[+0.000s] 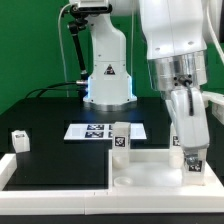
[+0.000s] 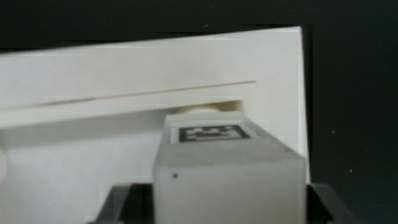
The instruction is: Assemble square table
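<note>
Claw point(image 1: 192, 163) clenched on a stubby, blocky white plastic leg point(image 2: 222, 170) bearing a black-and-white tag. Holds it upright over the smooth white square tabletop point(image 1: 150, 168), at the exterior view's right of the matte black desk point(image 1: 50, 120). Second leg point(image 1: 120, 140) upright at the panel's edge; third leg point(image 1: 20, 140) well apart.

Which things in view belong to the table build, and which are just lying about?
Job: white plastic square tabletop panel; white tagged leg held in the gripper; three other legs.
Lying about: flat white marker board; long white border rail.
</note>
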Controlling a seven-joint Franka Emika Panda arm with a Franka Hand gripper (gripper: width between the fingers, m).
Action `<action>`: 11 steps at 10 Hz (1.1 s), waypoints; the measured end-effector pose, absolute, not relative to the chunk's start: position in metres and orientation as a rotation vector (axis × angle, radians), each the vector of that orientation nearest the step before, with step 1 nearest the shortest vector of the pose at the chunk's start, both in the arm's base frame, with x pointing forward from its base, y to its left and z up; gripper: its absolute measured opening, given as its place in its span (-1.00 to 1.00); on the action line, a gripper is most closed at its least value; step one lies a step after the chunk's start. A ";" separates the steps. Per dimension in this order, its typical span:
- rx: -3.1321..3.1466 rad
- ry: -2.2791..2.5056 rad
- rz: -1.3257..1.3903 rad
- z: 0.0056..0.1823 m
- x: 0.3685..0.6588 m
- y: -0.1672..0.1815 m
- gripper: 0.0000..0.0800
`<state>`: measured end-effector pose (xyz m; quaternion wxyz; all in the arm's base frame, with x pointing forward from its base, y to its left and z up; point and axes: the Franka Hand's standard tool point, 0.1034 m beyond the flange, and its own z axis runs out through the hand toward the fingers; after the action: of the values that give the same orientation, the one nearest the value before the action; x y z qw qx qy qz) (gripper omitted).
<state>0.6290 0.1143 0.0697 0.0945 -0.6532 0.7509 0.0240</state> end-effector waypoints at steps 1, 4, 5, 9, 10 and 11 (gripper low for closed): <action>-1.903 2.256 0.077 0.070 0.629 0.114 -0.27; -1.913 2.252 0.075 0.069 0.628 0.115 0.18; -2.146 2.118 0.045 0.066 0.623 0.121 0.47; -2.627 1.540 -0.023 0.066 0.622 0.125 0.62; -2.662 1.480 -0.027 0.066 0.622 0.125 0.62; -2.739 1.341 -0.036 0.066 0.622 0.124 0.62</action>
<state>0.6217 0.1241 0.0664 0.0459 -0.8972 0.4392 -0.0118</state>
